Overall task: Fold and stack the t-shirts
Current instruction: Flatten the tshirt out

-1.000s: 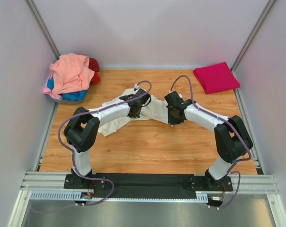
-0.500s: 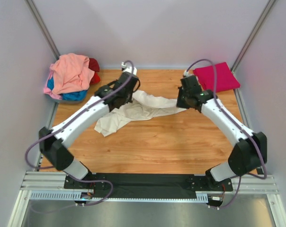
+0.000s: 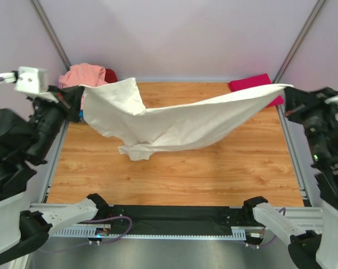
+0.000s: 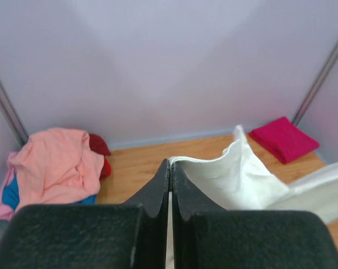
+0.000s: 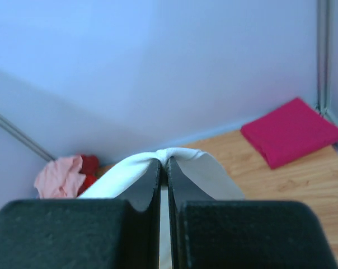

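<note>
The cream-white t-shirt (image 3: 174, 120) hangs stretched in the air between both grippers, high above the wooden table, sagging in the middle. My left gripper (image 3: 80, 96) is shut on its left end, seen in the left wrist view (image 4: 170, 163) with the cloth (image 4: 236, 174) spilling to the right. My right gripper (image 3: 286, 95) is shut on its right end, seen in the right wrist view (image 5: 163, 162) with cloth (image 5: 183, 157) bunched over the tips. A folded magenta t-shirt (image 3: 253, 83) lies at the back right. A pile with the salmon-pink t-shirt (image 3: 82, 75), red and blue ones sits at the back left.
The wooden table (image 3: 225, 168) is fenced by pale walls with metal posts at the back corners. The pile also shows in the left wrist view (image 4: 57, 165), and the magenta shirt in both wrist views (image 4: 282, 139) (image 5: 292, 131).
Both arms have risen high and spread apart, lifting the cream-white shirt off the table and stretching it out between them.
</note>
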